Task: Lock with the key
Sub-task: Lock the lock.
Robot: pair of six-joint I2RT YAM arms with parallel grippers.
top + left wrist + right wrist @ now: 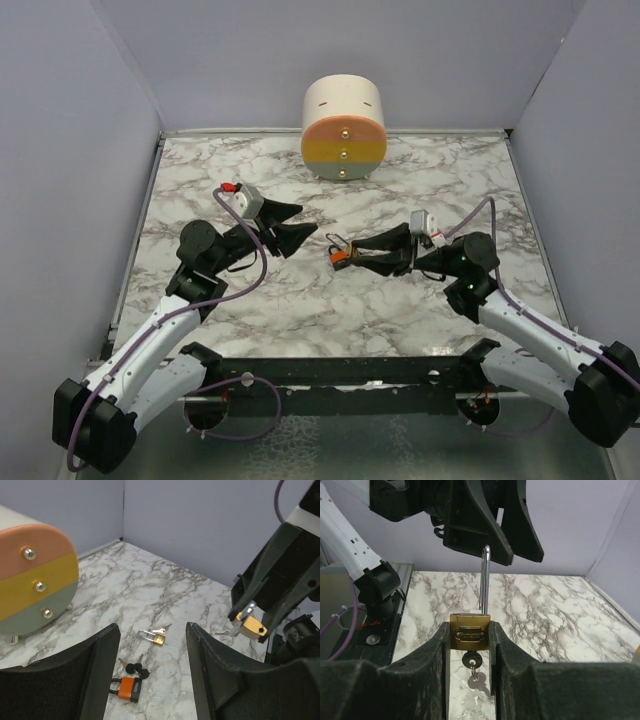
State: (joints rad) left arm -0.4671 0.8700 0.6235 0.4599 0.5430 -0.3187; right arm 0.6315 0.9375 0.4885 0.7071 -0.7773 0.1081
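Right wrist: blk-head key (470, 659) in brass padlock (469, 634), pinched by R gripper (468, 628); L gripper (151, 629) splayed.

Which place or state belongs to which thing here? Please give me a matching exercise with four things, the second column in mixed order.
Things:
1. orange padlock
2. left gripper
3. right gripper
4. striped drum

Places or states:
a. shut on a brass padlock
b. standing at the far edge of the table
c. open, holding nothing
d. lying flat near the middle of the table

Pairs: 1-d, 2-c, 3-a, 4-b.
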